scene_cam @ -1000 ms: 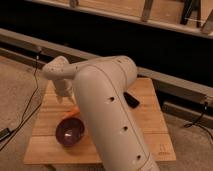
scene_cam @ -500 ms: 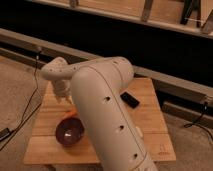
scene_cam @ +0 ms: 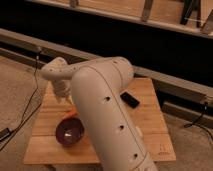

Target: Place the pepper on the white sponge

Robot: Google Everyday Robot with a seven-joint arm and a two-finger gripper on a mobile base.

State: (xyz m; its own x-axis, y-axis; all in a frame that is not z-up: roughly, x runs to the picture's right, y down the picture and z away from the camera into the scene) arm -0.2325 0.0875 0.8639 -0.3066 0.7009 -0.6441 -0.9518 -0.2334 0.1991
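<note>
My gripper [scene_cam: 63,98] hangs over the left part of the wooden table [scene_cam: 150,125], at the end of the white arm that fills the middle of the camera view. A small orange pepper [scene_cam: 71,113] shows as a sliver just below the gripper, right above the rim of the dark purple bowl [scene_cam: 68,133]. The gripper does not hold the pepper, which rests there. The white sponge is hidden, likely behind the arm.
A flat black slab [scene_cam: 131,99] lies on the table to the right of the arm. A cable [scene_cam: 22,117] trails on the floor at the left. A dark wall with a rail runs behind the table.
The big arm link stays almost in place, covering about as much of the table. The gripper stays almost in place over the left part of the table.
</note>
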